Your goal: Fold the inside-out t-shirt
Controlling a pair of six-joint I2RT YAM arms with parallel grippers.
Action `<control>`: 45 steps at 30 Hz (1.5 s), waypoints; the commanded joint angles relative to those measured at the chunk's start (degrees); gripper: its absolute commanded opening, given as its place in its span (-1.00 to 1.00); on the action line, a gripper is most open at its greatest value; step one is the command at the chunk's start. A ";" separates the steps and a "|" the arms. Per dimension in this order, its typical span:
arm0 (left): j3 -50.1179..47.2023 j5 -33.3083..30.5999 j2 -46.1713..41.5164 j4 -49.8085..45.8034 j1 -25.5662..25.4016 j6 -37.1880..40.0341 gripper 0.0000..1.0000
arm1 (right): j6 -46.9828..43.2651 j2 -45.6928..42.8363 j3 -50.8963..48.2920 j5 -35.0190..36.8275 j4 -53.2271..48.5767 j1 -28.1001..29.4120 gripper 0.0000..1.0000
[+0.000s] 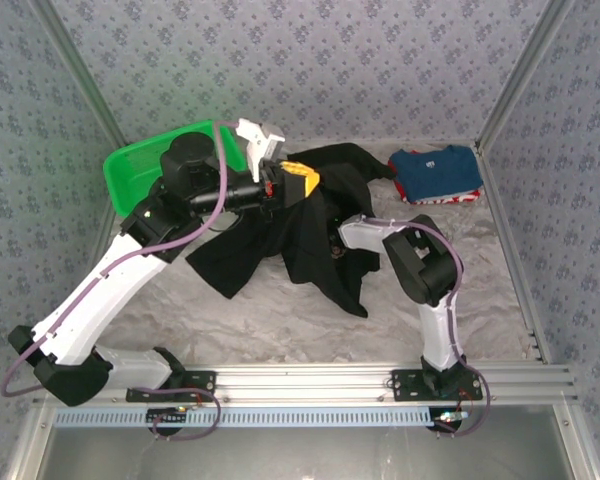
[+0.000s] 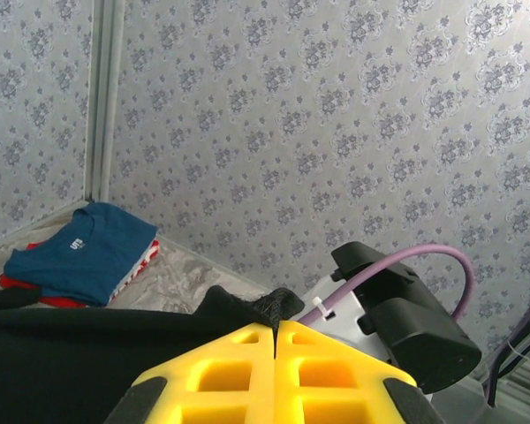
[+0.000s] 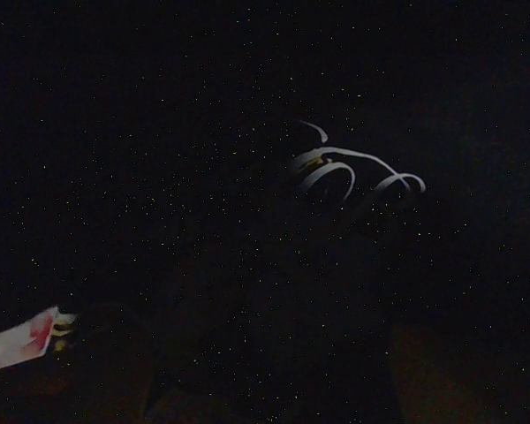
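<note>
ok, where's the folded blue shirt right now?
In the top view the folded blue shirt lies at the far right corner of the table, just right of the black t-shirt.

Green rectangular plastic bin (image 1: 130, 172) sits at the far-left corner of the crinkled pale grey table covering (image 1: 270, 318). Folded blue fabric shirt with red trim (image 1: 435, 172) lies flat at the far-right corner, with a small white mark on its chest. Grey floral-patterned walls (image 1: 330, 60) enclose three sides. A ribbed aluminium rail (image 1: 310, 380) runs along the near edge.
</note>
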 commanded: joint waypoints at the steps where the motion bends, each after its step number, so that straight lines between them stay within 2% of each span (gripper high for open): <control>1: 6.54 -0.62 -0.79 1.47 0.49 1.66 -1.00 | 3.05 2.19 2.24 1.97 -5.51 -0.17 0.54; 9: 14.60 0.08 0.45 0.43 0.85 2.26 -1.00 | 3.43 5.81 8.46 2.17 -9.97 -0.98 0.75; 13: 13.43 -1.04 0.20 0.19 0.82 2.73 -1.00 | 3.16 8.09 12.39 2.94 -13.62 -1.16 0.85; 16: 12.57 -2.68 -0.66 -0.15 1.11 3.36 -1.00 | 4.20 8.87 12.22 2.56 -15.32 -1.61 0.82; 19: 12.25 -6.69 -1.81 -0.90 1.60 4.15 -1.00 | 5.74 8.66 10.38 1.06 -16.68 -2.10 0.63; 21: 11.78 -10.68 -2.43 -1.74 2.00 4.76 -1.00 | 6.95 7.82 8.46 -0.44 -17.33 -2.28 0.34; 26: 9.61 -19.06 -3.73 -2.71 3.91 5.04 -1.00 | 8.82 5.83 3.51 -3.51 -18.76 -2.35 -0.11; 29: 8.24 -22.33 -5.00 -2.47 5.04 5.83 -1.00 | 8.85 4.45 0.50 -5.20 -18.29 -2.49 -0.55; 34: 5.48 -28.23 -6.06 -3.08 8.70 6.17 -1.00 | 6.68 0.72 -0.35 -8.45 -17.19 -3.33 -0.94; 35: 4.76 -29.12 -6.16 -3.11 9.81 5.81 -1.00 | 6.08 -0.40 -0.26 -9.31 -17.06 -3.42 -1.00; 39: 1.38 -33.71 -5.32 -3.30 14.89 4.81 -1.00 | 3.51 -6.11 -0.57 -13.77 -17.00 -3.49 -1.00; 43: -0.34 -39.15 -0.89 -4.47 19.92 4.45 -1.00 | 1.27 -12.26 -0.92 -17.54 -16.88 -3.07 -1.00; 45: -0.50 -39.89 2.14 -4.83 22.35 3.95 -1.00 | 0.60 -14.66 -0.43 -19.65 -17.22 -2.29 -1.00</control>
